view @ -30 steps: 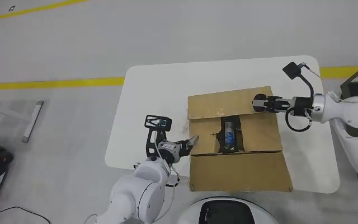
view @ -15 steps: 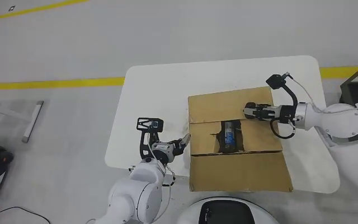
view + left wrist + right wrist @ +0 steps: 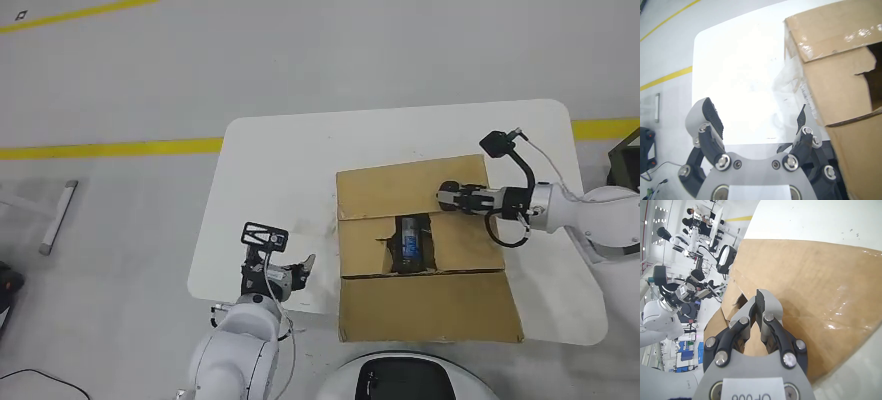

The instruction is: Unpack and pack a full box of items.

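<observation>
A brown cardboard box point(image 3: 420, 310) lies on the right half of the white table point(image 3: 280, 170). Its far flap is folded in and its near flap lies open, on either side of a torn opening, where a dark bottle with a blue label point(image 3: 408, 243) shows. My right gripper point(image 3: 445, 193) rests over the far flap at the opening's edge. In the right wrist view this gripper point(image 3: 755, 303) is shut above the cardboard point(image 3: 810, 275), and I see nothing between its pads. My left gripper point(image 3: 285, 272) hangs open over the table's near edge, left of the box point(image 3: 829, 85) and apart from it. Its pads point(image 3: 712, 113) stand wide.
Loose clear tape point(image 3: 789, 75) hangs off the box's left side. The left half of the table point(image 3: 734, 66) is bare. A grey bar point(image 3: 58, 215) lies on the floor to the left. A yellow floor line point(image 3: 110, 150) runs behind the table.
My left gripper has drawn back from the box's left side to the left. My right gripper slid left along the far flap toward the opening, then held.
</observation>
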`<action>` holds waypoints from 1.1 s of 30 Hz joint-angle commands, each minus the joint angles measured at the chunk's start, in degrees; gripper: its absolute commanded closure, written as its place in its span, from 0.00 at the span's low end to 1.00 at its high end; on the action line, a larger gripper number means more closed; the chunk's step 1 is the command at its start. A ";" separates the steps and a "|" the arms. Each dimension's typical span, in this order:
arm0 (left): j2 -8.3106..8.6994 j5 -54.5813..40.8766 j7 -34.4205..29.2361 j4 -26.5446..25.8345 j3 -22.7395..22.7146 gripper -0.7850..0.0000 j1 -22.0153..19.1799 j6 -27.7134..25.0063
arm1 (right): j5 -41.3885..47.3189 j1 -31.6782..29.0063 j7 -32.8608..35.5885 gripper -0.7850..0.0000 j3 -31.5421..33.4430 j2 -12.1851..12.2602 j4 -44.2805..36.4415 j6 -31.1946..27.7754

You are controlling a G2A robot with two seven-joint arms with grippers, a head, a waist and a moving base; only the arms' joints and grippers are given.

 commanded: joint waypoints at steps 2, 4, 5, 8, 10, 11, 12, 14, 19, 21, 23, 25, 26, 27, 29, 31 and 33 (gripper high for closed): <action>0.60 5.63 -2.18 0.39 -0.49 0.00 4.41 -6.38 | 0.10 0.09 -0.02 1.00 -0.05 0.06 0.06 0.05; 0.74 5.63 -2.60 1.07 -0.57 0.00 6.61 -9.03 | 0.14 0.19 -0.03 1.00 -0.22 0.08 0.12 0.03; 0.78 5.89 -2.47 1.16 -0.40 0.00 7.40 -10.28 | 0.28 0.27 -0.03 1.00 -0.31 0.09 0.11 0.03; 0.65 4.42 -1.38 1.14 1.02 0.00 9.15 -12.93 | 0.41 0.50 -0.04 1.00 -0.57 0.11 -0.01 0.20; 0.54 4.12 -0.51 1.18 1.81 0.00 9.65 -14.26 | 0.49 0.57 -0.11 1.00 -0.64 0.14 -0.22 0.25; 0.45 3.60 -0.18 1.08 2.23 0.00 9.98 -14.46 | 0.43 0.57 -0.07 1.00 -0.64 0.17 -0.29 0.33; 0.38 3.32 0.19 0.93 2.74 0.00 10.26 -15.05 | 0.41 0.57 -0.03 1.00 -0.66 0.20 -0.41 0.39; 0.32 3.71 1.01 0.54 3.75 0.00 10.63 -16.89 | 0.44 0.53 0.02 1.00 -0.66 0.25 -0.52 0.44; -0.02 3.46 3.64 -1.30 5.64 0.00 10.52 -19.46 | 0.33 0.21 -0.15 1.00 -0.85 0.35 -0.32 0.62; -0.22 3.49 4.43 -1.94 6.17 0.00 10.01 -19.52 | 0.24 0.21 -0.23 1.00 -1.04 0.37 -0.45 0.73; -0.49 2.92 5.53 -3.02 6.72 0.00 9.24 -19.41 | 0.23 0.19 -0.23 1.00 -1.19 0.40 -0.74 0.79; -0.71 3.06 6.33 -3.76 6.71 0.00 8.12 -19.46 | 0.22 0.17 -0.22 1.00 -1.22 0.44 -0.98 0.86; -0.80 3.23 6.45 -3.93 6.51 0.00 7.57 -19.39 | 0.20 0.13 -0.27 1.00 -1.21 0.47 -1.11 0.90; -0.92 3.03 6.68 -4.14 6.15 0.00 6.97 -18.89 | 0.29 0.10 -0.39 1.00 -1.15 0.49 -1.36 0.79; -1.14 2.76 7.11 -4.14 5.53 0.00 5.61 -18.59 | 0.23 0.02 -0.35 1.00 -0.93 0.57 -1.73 0.77; -1.34 3.13 6.96 -3.99 5.31 0.00 4.24 -18.74 | 0.25 -0.10 -0.86 1.00 -0.37 0.66 -2.17 0.87; -1.67 3.14 6.82 -3.71 5.30 0.00 2.60 -18.04 | 0.36 -0.36 -1.53 1.00 0.66 0.80 -3.13 0.74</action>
